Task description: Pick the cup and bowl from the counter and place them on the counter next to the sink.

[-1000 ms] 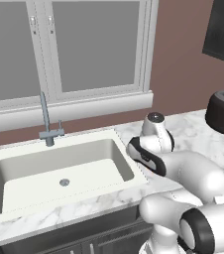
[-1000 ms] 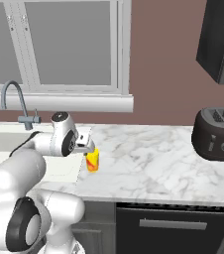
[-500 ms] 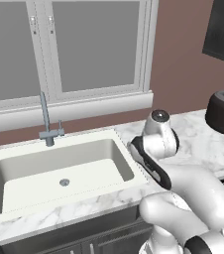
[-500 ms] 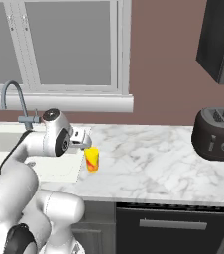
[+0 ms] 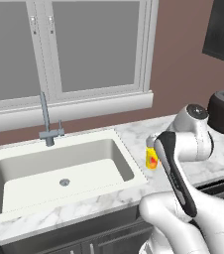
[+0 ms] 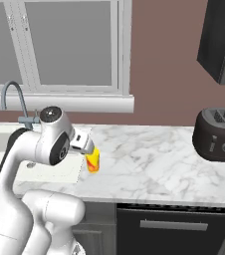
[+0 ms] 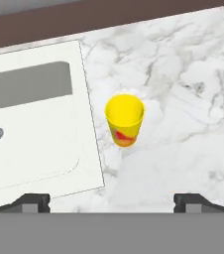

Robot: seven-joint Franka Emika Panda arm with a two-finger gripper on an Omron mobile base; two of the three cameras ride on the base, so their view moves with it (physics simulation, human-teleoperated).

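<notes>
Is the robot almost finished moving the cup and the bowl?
About halfway, it seems. The yellow cup already stands upright on the counter, right beside the sink. The gripper is open above it, holding nothing. The bowl is left to do; it is not in these pictures, so it looks not yet brought over.

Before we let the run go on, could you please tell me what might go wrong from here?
1. The cup stands upright right beside the sink rim; a nudge from the arm could tip it into the basin.
2. The open claw hangs above it, so descending could knock it over.
</notes>
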